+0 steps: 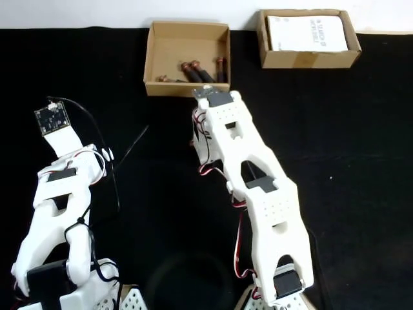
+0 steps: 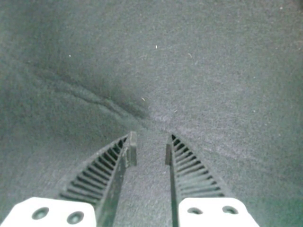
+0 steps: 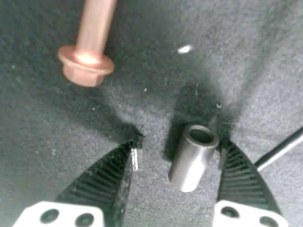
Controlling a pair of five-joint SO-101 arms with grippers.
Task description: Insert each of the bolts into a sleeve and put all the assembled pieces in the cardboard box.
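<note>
Our right gripper (image 3: 180, 146) hangs wide open and empty around a sleeve (image 3: 193, 158) lying on black cloth (image 3: 42, 123), just short of the cardboard box (image 1: 174, 87) at twelve o'clock. The sleeve looks like stiff, smooth metal, likely to roll; we would pinch across its middle. Left gripper (image 2: 150, 149): slightly open, empty.
</note>
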